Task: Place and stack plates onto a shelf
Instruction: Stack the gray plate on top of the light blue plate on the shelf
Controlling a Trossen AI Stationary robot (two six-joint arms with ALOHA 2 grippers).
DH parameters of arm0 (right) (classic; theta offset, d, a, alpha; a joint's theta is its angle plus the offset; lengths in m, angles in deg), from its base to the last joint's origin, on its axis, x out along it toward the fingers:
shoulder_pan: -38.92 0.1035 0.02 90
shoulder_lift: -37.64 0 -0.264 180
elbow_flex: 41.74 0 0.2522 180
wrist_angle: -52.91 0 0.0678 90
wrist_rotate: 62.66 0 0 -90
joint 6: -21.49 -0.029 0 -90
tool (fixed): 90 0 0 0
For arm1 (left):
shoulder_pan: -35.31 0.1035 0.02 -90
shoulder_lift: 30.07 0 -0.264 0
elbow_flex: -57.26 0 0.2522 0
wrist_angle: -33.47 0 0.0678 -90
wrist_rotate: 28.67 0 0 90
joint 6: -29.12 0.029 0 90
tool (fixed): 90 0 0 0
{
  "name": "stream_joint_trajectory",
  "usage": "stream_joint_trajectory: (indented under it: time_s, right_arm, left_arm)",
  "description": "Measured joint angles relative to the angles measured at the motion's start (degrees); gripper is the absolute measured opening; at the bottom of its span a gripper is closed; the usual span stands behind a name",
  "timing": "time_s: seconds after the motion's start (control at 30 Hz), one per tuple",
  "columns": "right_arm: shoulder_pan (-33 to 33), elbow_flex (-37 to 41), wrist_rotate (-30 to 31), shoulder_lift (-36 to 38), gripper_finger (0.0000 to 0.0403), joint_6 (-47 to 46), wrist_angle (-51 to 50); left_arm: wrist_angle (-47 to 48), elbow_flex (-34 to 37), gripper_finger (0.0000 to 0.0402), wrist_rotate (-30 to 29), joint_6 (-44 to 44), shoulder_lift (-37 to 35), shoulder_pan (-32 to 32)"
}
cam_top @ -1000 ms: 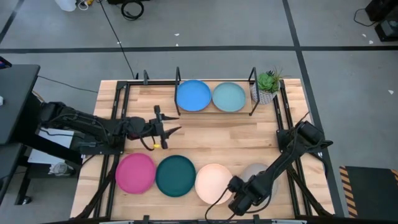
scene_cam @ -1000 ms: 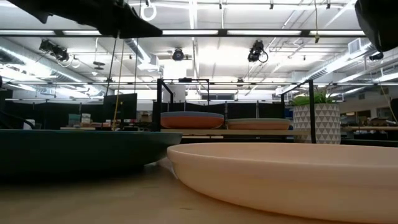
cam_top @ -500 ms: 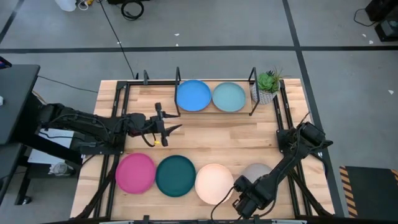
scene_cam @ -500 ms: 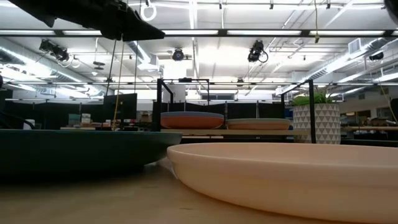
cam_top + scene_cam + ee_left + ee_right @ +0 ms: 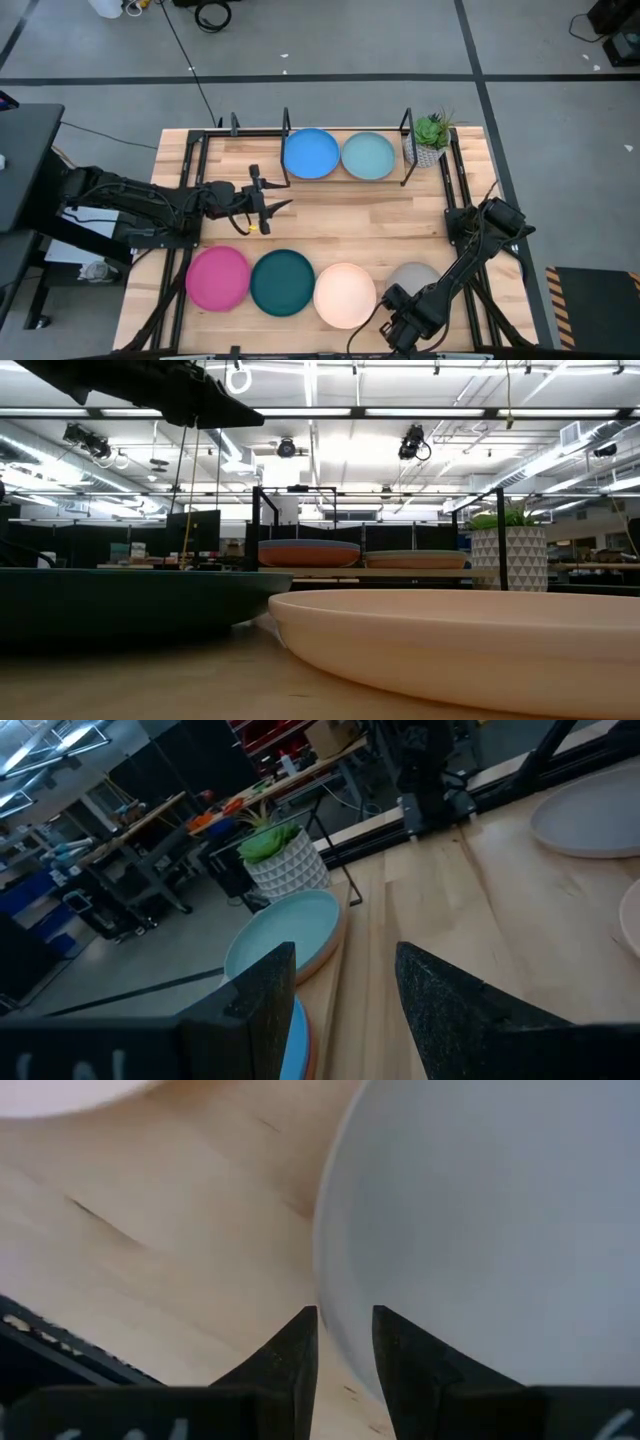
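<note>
On the shelf (image 5: 406,135) at the table's far side, a blue plate (image 5: 311,153) lies on an orange one, and a light blue plate (image 5: 368,156) lies on a tan one. Magenta (image 5: 218,277), dark teal (image 5: 282,282), cream (image 5: 345,295) and grey (image 5: 416,277) plates lie in a row along the near edge. My right gripper (image 5: 397,308) points down over the grey plate's near-left rim (image 5: 325,1280), its fingers narrowly open. My left gripper (image 5: 272,193) hovers open above the bare table left of centre, holding nothing. My right gripper comes from above at the grey plate's near-left rim (image 5: 328,1305), with the rim running into the narrow gap between the fingers. I cannot tell whether the fingertips touch it. The plate lies flat on the table.
A small green plant in a white pot (image 5: 430,140) stands right of the shelf. Black rails (image 5: 188,180) run along the table's left and right sides. Bare wood (image 5: 350,225) lies between the shelf and the plate row.
My right gripper has moved slightly right, from the gap between the cream and grey plates to the grey plate's near-left rim. The plates have stayed where they were.
</note>
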Motion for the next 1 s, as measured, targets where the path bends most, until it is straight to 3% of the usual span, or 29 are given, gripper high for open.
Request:
stream_joint_trajectory:
  time_s: [0.33, 0.63, 0.8, 1.0]
  right_arm:
    - [0.4, 3.0, -2.8, 0.0, 0.0096, 0.1, 3.8]
    - [0.4, 3.0, -3.2, 0.0, 0.0016, 3.1, 3.1]
    - [-0.9, 2.3, -4.2, 0.1, 0.0019, 9.2, -0.3]
    - [-4.8, -1.3, -1.4, 0.1, 0.0016, 26.3, -5.9]
  left_arm:
    - [0.4, 0.0, 0.018, 0.0, 0.0, 0.0, 0.0]
    - [0.4, 0.0, 0.018, -0.1, 0.0, 0.0, 0.0]
    - [0.6, 0.0, 0.018, -0.1, -1.5, 0.0, -0.4]
    - [1.3, 0.0, 0.018, -0.1, -4.9, 0.0, -3.0]
